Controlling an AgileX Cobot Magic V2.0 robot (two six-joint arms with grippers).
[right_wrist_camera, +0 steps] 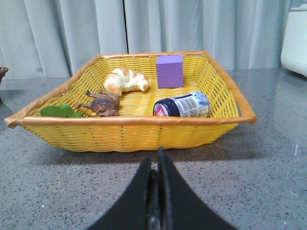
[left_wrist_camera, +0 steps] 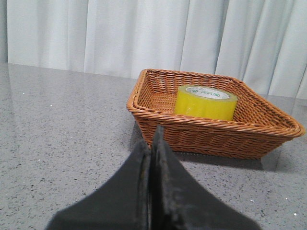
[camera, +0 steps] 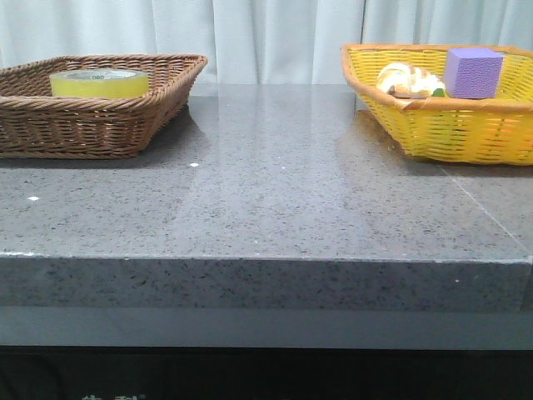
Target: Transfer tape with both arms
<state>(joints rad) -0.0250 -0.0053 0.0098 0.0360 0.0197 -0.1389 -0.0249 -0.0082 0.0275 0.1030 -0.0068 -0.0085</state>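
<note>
At the far left of the grey speckled stone table (camera: 275,192) sits a brown woven wicker basket (camera: 92,125), and inside it lies the wide roll of translucent yellow packing tape (camera: 99,82), flat on its side with the hole facing up. Its outer band is a bright, slightly glassy yellow, and the white inner core shows at the top with small green print that I cannot read. From my left wrist camera the tape (left_wrist_camera: 205,102) rests toward the far side of the basket floor, clear of the woven rim. My left black wedge-shaped gripper (left_wrist_camera: 151,143) hangs over bare table near that basket, its two fingers pressed together with nothing between them. My right black wedge-shaped gripper (right_wrist_camera: 157,165) is likewise clenched on nothing, in front of the near wall of a yellow woven basket with an orange rim (right_wrist_camera: 134,129) at the far right of the table. That basket holds a green leaf-shaped piece (right_wrist_camera: 60,111), a small brown animal figure (right_wrist_camera: 101,103), a pale croissant (right_wrist_camera: 125,80), a dark-lidded jar lying on its side (right_wrist_camera: 184,105) and a purple cube (right_wrist_camera: 170,71) near its far wall. White pleated curtains (camera: 275,37) hang behind everything.
</note>
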